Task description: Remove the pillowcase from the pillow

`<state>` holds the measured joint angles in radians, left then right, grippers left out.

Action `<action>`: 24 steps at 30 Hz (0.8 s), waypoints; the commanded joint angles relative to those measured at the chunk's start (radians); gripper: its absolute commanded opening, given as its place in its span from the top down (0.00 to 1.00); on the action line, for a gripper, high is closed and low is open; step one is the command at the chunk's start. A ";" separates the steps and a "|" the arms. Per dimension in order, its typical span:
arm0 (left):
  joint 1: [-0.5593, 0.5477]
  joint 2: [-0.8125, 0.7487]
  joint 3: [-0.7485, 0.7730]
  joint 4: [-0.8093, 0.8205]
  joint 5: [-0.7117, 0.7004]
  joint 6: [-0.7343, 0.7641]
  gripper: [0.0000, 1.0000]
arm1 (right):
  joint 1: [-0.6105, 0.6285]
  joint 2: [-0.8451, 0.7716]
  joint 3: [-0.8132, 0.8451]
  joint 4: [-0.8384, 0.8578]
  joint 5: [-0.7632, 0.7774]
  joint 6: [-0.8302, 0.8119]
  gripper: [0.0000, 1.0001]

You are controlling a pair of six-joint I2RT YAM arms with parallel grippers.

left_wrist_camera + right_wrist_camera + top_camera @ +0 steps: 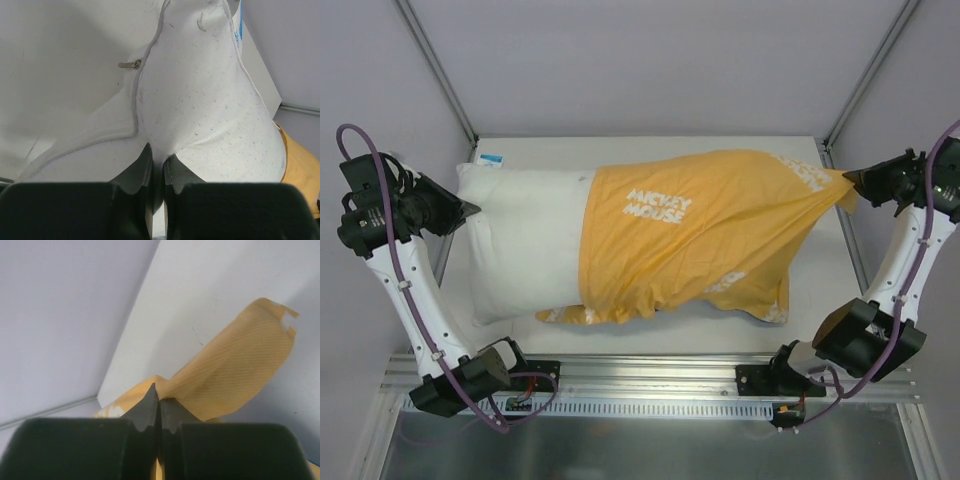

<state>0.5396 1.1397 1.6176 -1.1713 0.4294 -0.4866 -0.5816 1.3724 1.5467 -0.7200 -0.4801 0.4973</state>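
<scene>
The white pillow [525, 240] is held up over the table, its left part bare. The mustard-yellow pillowcase [690, 235] with white lettering covers its right part. My left gripper [472, 208] is shut on the pillow's left edge; in the left wrist view the fingertips [156, 154] pinch white fabric [200, 100]. My right gripper [850, 185] is shut on the pillowcase's right corner, pulled taut; in the right wrist view the gripper [160, 399] pinches yellow cloth [235, 370].
A blue-and-white tag [490, 159] sits at the pillow's far left corner. A small zipper pull [131, 64] shows on the pillow seam. Grey walls and frame posts stand close on both sides. The metal rail [650, 375] runs along the near edge.
</scene>
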 commanded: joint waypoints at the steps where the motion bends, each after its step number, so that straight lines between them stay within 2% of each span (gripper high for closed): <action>1: 0.007 0.041 -0.050 0.205 0.014 -0.033 1.00 | 0.070 0.065 0.107 0.067 0.127 -0.115 0.99; 4: -0.084 0.064 -0.084 0.220 -0.074 0.002 1.00 | 0.204 0.111 0.183 -0.056 0.167 -0.244 0.51; 5: -0.149 0.072 -0.097 0.220 -0.095 0.017 0.87 | 0.263 0.125 0.190 -0.080 0.187 -0.271 0.27; 6: -0.176 0.083 -0.105 0.220 -0.121 0.041 0.78 | 0.288 0.123 0.181 -0.117 0.219 -0.291 0.20; 7: -0.196 0.097 -0.114 0.219 -0.118 0.052 0.63 | 0.307 0.117 0.165 -0.128 0.230 -0.307 0.16; 8: -0.213 0.103 -0.133 0.220 -0.116 0.060 0.44 | 0.334 0.081 0.136 -0.128 0.239 -0.322 0.13; 9: -0.239 0.104 -0.143 0.219 -0.124 0.066 0.16 | 0.347 0.050 0.062 -0.112 0.253 -0.328 0.12; 11: -0.268 0.091 -0.176 0.217 -0.173 0.079 0.03 | 0.394 -0.021 -0.029 -0.076 0.271 -0.353 0.07; 14: -0.341 0.052 -0.225 0.207 -0.256 0.092 0.01 | 0.483 -0.168 -0.187 -0.070 0.310 -0.371 0.05; 16: -0.435 0.019 -0.284 0.197 -0.294 0.080 0.01 | 0.546 -0.275 -0.311 -0.064 0.339 -0.367 0.04; 19: -0.587 -0.023 -0.378 0.177 -0.377 0.028 0.01 | 0.742 -0.386 -0.446 -0.045 0.386 -0.336 0.03; 20: -0.613 -0.032 -0.401 0.173 -0.408 0.013 0.01 | 0.873 -0.403 -0.465 -0.041 0.412 -0.326 0.03; 22: -0.662 -0.058 -0.474 0.170 -0.405 -0.038 0.01 | 1.015 -0.433 -0.497 -0.030 0.513 -0.280 0.00; 23: -0.676 -0.064 -0.498 0.170 -0.396 -0.053 0.01 | 1.146 -0.432 -0.508 -0.016 0.543 -0.261 0.00; 24: -0.691 -0.067 -0.522 0.177 -0.383 -0.075 0.01 | 1.208 -0.424 -0.507 -0.012 0.592 -0.229 0.00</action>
<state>-0.1196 1.0996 1.1557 -0.9810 0.0963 -0.4831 0.4507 0.9440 1.0569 -0.7807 -0.0502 0.1963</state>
